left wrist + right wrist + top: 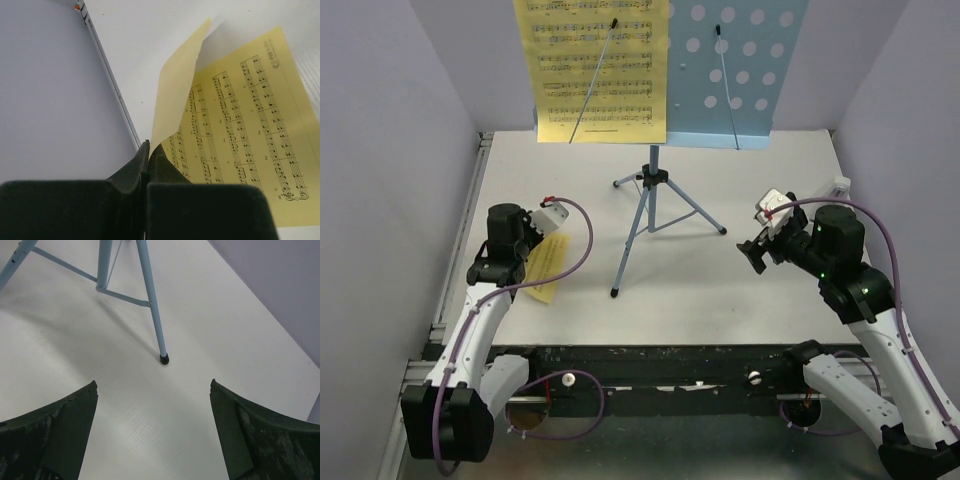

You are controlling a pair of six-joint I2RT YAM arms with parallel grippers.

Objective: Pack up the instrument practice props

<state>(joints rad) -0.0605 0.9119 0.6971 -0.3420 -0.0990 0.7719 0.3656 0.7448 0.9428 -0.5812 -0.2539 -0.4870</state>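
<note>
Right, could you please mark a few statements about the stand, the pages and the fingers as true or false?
1. The left fingers are shut on a yellow page. True.
2. The right fingers grip a stand leg. False: they are open and empty, with the leg's foot ahead of them.
3. The desk holds another page. True.
4. The stand lies flat on the table. False: it stands upright on its tripod.
</note>
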